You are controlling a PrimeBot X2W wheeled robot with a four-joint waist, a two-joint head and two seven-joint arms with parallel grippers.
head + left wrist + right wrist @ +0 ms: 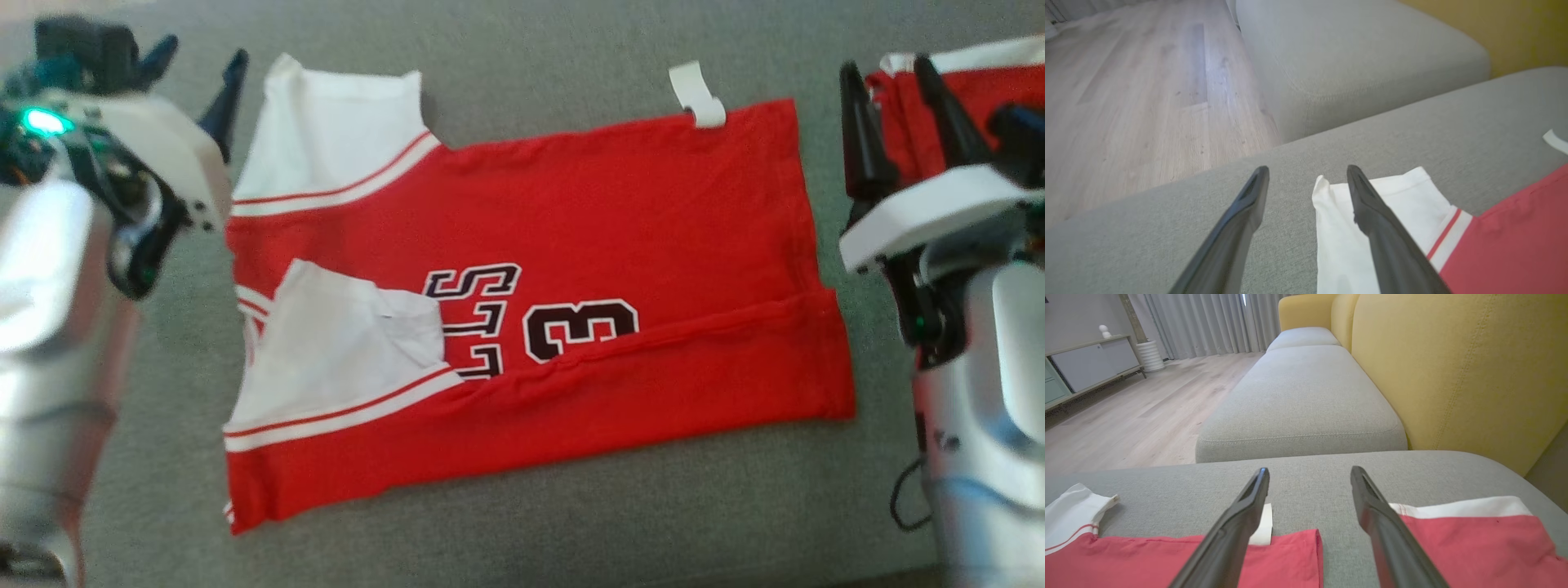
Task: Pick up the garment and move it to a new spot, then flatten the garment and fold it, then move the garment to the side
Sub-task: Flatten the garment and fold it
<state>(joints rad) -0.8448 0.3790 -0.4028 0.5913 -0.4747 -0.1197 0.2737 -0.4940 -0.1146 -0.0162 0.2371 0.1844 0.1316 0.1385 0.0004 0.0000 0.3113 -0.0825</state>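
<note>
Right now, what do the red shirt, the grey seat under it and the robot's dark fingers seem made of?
Red shirt: soft matte cloth, likely knit; it creases and folds. Grey seat: woven upholstery fabric; its weave shows. Fingers: hard glossy plastic, perhaps; light glints on them.

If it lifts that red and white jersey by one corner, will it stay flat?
Probably it flops: the red and white fabric jersey already shows a soft fold ridge. Likely light too; its white sleeve lies thin and rumpled.
</note>
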